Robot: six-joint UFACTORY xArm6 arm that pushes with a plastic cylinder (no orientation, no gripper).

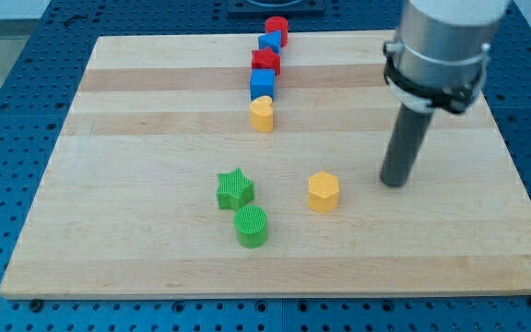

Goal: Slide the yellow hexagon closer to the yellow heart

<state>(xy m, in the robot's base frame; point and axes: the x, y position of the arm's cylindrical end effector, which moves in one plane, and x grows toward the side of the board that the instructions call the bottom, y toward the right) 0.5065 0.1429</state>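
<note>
The yellow hexagon [323,192] lies on the wooden board [136,231], right of centre. The yellow heart [262,114] lies above it and to the left, at the lower end of a line of blocks. My tip [394,182] rests on the board to the right of the yellow hexagon, a short gap apart from it and at about the same height in the view.
Above the yellow heart run a blue block [262,85], a red block [265,63], a blue block [268,42] and a red cylinder [277,29]. A green star [234,189] and a green cylinder [251,226] lie left of the hexagon.
</note>
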